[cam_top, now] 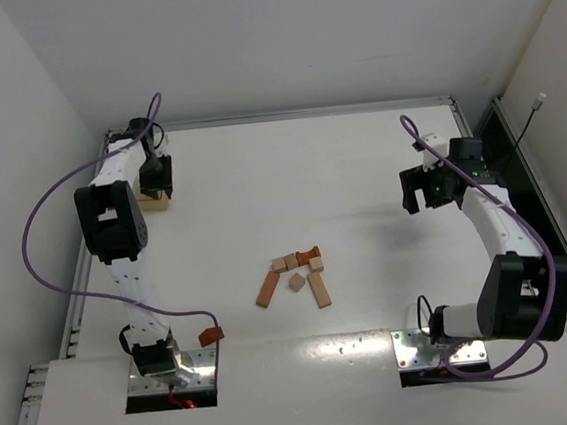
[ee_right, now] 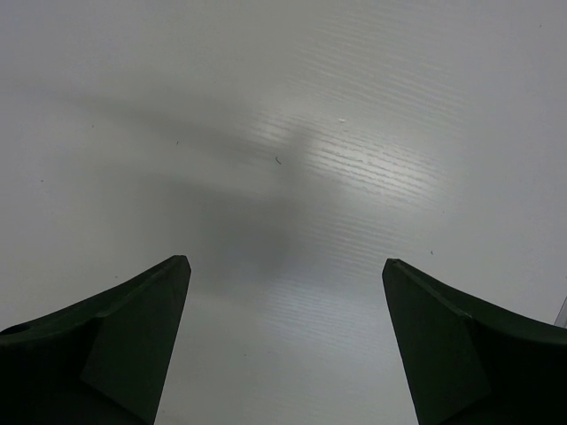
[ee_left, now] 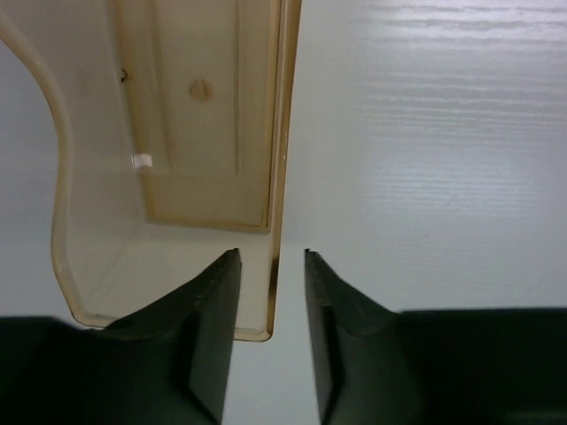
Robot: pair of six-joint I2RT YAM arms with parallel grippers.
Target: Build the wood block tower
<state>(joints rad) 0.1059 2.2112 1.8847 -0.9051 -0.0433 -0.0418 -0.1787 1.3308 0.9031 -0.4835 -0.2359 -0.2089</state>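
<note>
No tower stands yet. The wooden blocks (cam_top: 296, 272) lie flat in a loose cluster about mid-worktop, somewhat toward the near edge, and several touch one another. One more reddish block (cam_top: 211, 335) sits apart at the near edge, beside your left arm's base.

Your left gripper (ee_left: 272, 254) is up by the far-left corner of the worktop (cam_top: 359, 165), astride the side wall of the pale plastic tray (ee_left: 199, 106). Its jaws are parted a little, with a sliver of gap showing on each side of the wall, so it reads as released and grasping nothing. Your right gripper (ee_right: 285, 261) hangs spread wide over bare worktop near the right edge, holding nothing.

I'd judge the step in hand to be the business with the tray, with stacking not yet begun. The next move calls for lifting the left gripper straight up off the wall, so that no finger drags the tray, and then bringing an arm to the cluster. Take an outer piece first, such as the pale bar (cam_top: 318, 289) at the near-right of the cluster, since the packed middle leaves the fingers little room.
</note>
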